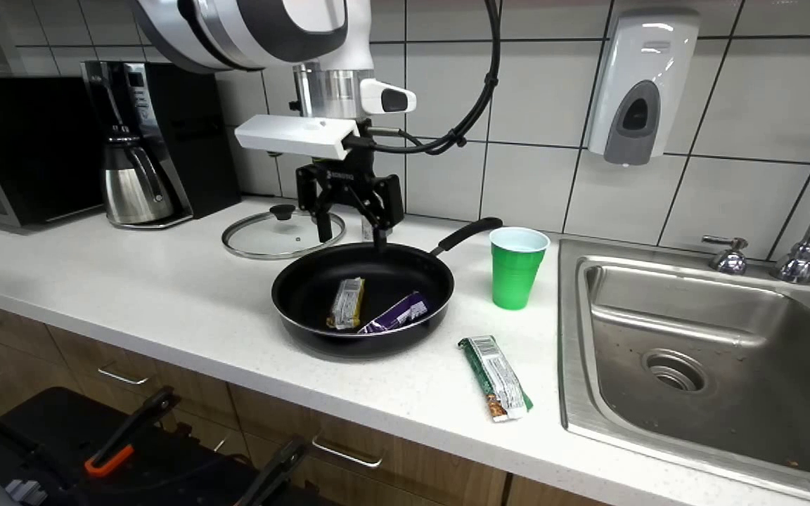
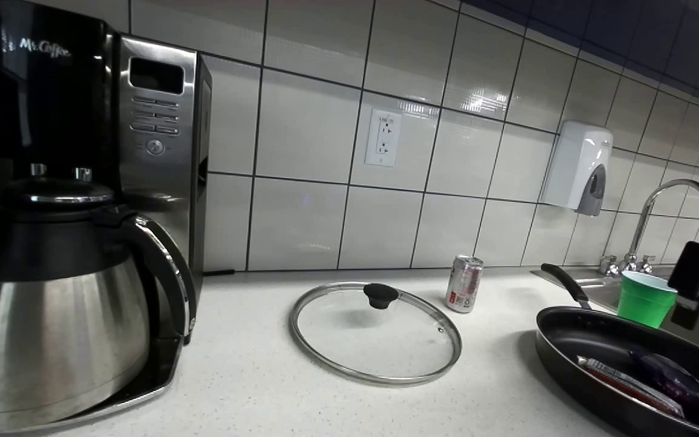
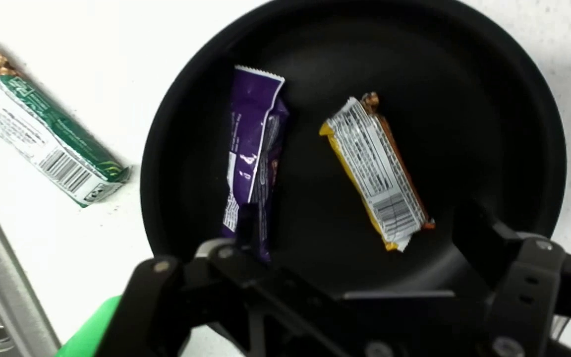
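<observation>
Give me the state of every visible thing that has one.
Robotiq gripper: open, holding nothing
Frying pan: uncovered
Purple-wrapped bar: lying in the pan
Yellow-wrapped bar: lying in the pan
Green-wrapped bar: lying outside the pan
Glass lid: off the pan, right side up
Green plastic cup: upright
Silver drink can: upright
Steel carafe: seated in the Mr. Coffee maker
Drawers: shut

In an exterior view, the pan [image 1: 299, 289] sits on the bench [image 1: 208, 302] with the left bar [image 1: 346, 303] and the right bar [image 1: 398, 313] inside it, the hand [image 1: 353, 241] above. Behind and to the left lies the lid [image 1: 268, 235], and farther left stands the coffee maker [image 1: 197, 140]. Right of the pan stands the cup [image 1: 517, 277], the third bar [image 1: 498, 379] before it and the sink [image 1: 574, 351] farther right. In an exterior view, the can [image 2: 464, 284] stands behind, between lid and pan.
</observation>
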Tool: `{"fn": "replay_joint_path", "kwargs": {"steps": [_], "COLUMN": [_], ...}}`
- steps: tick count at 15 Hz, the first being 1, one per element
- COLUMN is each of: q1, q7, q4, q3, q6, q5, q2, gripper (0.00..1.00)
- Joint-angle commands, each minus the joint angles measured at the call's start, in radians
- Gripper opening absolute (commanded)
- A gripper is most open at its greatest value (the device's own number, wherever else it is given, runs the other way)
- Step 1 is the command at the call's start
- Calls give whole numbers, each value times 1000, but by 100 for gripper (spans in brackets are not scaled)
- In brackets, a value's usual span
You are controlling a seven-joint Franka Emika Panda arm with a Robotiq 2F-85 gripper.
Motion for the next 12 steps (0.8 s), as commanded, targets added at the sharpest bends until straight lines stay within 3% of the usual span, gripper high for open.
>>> {"fn": "replay_joint_path", "kwargs": {"steps": [1,2,12], "q1": [-18,-8,-10], "q7": [-130,-71,-111], "q4": [-35,-10,-22], "q3": [-25,-13,-24], "q6": [-72,-35,-43], "q5": [-45,-19,-26], "q2": [-60,-13,-22], "gripper": [100,100,100]}}
